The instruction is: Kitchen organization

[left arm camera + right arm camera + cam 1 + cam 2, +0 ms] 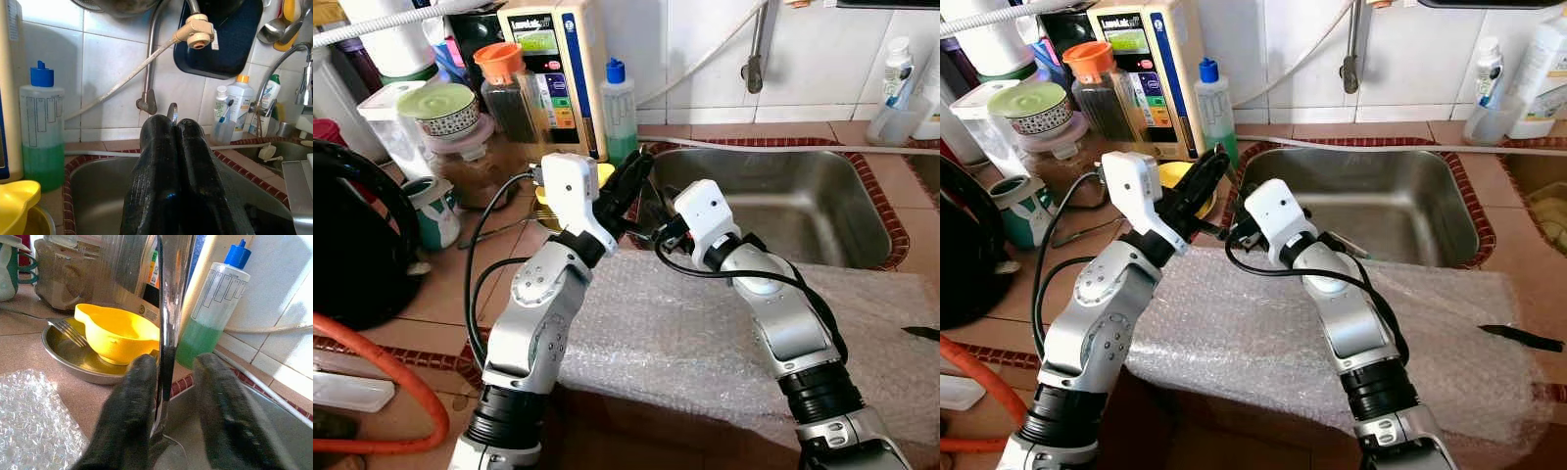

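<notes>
Metal utensil (168, 308), a long shiny strip whose kind I cannot make out, stands up over the near left corner of the sink (783, 206), between the two grippers where they meet. The right gripper (178, 367) has its fingers parted around it, one black finger (139, 396) touching the metal and the other standing off to the side. The left gripper (172, 125) reaches in from the counter side with its fingers pressed tight together, and a small bright tip shows between their ends (it looks like the same utensil pinched there, though I cannot be sure). Just beside the grippers, on the counter left of the sink, a yellow bowl (117, 335) sits in a shallow steel dish (73, 360) with a fork (68, 332) resting on the dish's rim. A clear bottle (210, 318) with a blue cap and green liquid stands behind them against the tiles. A sheet of bubble wrap (685, 333) lies over the counter edge under both silver arms, and a thin black object (1523, 338) rests on its far right end. A black kettle (352, 245) stands well to the left.
</notes>
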You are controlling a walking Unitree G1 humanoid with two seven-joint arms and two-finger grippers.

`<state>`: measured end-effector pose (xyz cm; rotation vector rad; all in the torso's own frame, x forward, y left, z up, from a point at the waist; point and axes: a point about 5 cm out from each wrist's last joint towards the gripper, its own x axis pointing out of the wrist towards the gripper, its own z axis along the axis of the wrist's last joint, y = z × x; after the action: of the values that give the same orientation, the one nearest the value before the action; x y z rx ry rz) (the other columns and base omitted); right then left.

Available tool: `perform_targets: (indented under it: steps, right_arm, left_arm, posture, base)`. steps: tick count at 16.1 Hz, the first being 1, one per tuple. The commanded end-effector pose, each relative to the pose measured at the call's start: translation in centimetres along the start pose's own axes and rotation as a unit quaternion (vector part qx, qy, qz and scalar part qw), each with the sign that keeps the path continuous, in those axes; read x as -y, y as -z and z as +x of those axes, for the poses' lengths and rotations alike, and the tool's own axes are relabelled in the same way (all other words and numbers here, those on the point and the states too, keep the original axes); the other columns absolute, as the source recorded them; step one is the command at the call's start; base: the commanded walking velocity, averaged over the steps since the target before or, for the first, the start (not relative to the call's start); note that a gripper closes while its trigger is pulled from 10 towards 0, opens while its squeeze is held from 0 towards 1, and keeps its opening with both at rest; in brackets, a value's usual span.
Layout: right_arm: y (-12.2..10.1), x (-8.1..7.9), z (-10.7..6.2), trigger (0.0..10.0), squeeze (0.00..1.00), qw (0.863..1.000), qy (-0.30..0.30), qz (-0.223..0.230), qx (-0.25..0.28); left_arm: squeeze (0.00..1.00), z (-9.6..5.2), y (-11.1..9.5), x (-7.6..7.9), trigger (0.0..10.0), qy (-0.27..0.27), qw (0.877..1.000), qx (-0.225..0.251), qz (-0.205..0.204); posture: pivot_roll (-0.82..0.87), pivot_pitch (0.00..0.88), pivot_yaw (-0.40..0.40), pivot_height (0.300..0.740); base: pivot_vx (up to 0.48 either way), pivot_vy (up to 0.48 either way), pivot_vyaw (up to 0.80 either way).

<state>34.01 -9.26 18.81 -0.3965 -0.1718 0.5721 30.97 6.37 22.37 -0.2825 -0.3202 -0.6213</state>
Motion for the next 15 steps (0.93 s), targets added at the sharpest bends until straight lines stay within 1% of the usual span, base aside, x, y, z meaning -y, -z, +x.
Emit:
perform_targets:
  steps: [1,3,5,6,7,9,10,11,12,14,15]
  right_arm:
    - [0.0,-0.1,0.2,0.0,0.00,1.000,0.000,0.007,0.000]
    - [-0.1,0.0,0.2,0.0,0.00,1.000,0.004,0.010,0.001]
    - [-0.2,0.2,0.3,0.0,0.00,1.000,0.007,0.011,0.002]
    - [-0.2,0.2,0.3,0.0,0.00,1.000,0.008,0.011,0.002]
    - [-0.2,0.3,0.4,0.0,0.00,1.000,0.009,0.011,0.002]
    - [-0.1,0.5,0.4,0.0,0.00,1.000,0.011,0.011,0.001]
    - [-0.1,0.5,0.4,0.0,0.00,1.000,0.013,0.010,-0.001]
    - [0.0,0.8,0.3,0.0,0.00,1.000,0.017,0.007,-0.004]
    - [0.1,1.0,0.3,0.0,0.00,1.000,0.021,0.005,-0.006]
    - [0.8,2.3,-0.2,0.0,0.00,0.999,0.047,-0.008,-0.024]
    - [1.0,2.7,-0.4,0.0,0.00,0.998,0.052,-0.014,-0.029]
  left_arm:
    - [0.00,-0.1,-0.1,-0.2,4.7,-0.005,1.000,0.002,0.010]
    - [0.00,-0.1,-0.1,-0.3,5.3,-0.006,1.000,0.001,0.011]
    - [0.00,-0.1,0.0,-0.3,6.0,-0.006,1.000,0.000,0.013]
    - [0.00,-0.1,0.0,-0.3,7.6,-0.006,1.000,0.000,0.014]
    - [0.00,-0.1,0.0,-0.3,9.8,-0.003,1.000,0.000,0.015]
    - [0.00,-0.1,0.1,-0.1,10.0,0.007,1.000,0.000,0.009]
    - [0.56,-0.1,0.1,-0.1,10.0,0.007,1.000,-0.001,0.009]
    - [1.00,-0.2,0.4,0.1,10.0,0.012,1.000,-0.008,-0.001]
    - [1.00,-0.2,0.5,0.2,10.0,0.016,1.000,-0.012,-0.004]
    - [1.00,-0.6,1.2,0.9,10.0,0.045,0.998,-0.032,-0.013]
    - [1.00,-0.7,1.3,1.0,10.0,0.052,0.998,-0.035,-0.014]
  posture:
    - [-0.27,0.072,0.165,0.740]
    - [-0.27,0.071,0.166,0.740]
    - [-0.27,0.068,0.167,0.740]
    - [-0.27,0.066,0.167,0.740]
    - [-0.27,0.064,0.167,0.740]
    - [-0.28,0.061,0.165,0.740]
    - [-0.28,0.061,0.165,0.740]
    - [-0.28,0.059,0.163,0.740]
    - [-0.28,0.058,0.163,0.740]
    - [-0.28,0.056,0.164,0.740]
    - [-0.28,0.056,0.164,0.740]
  base:
    - [0.000,0.000,0.00]
    - [0.000,0.000,0.00]
    - [0.000,0.000,0.00]
    - [0.000,0.000,0.00]
    - [0.000,0.000,0.00]
    - [0.000,0.000,0.00]
    - [0.000,0.000,0.00]
    - [0.000,0.000,0.00]
    - [0.000,0.000,0.00]
    - [0.000,0.000,0.00]
    - [0.000,0.000,0.00]
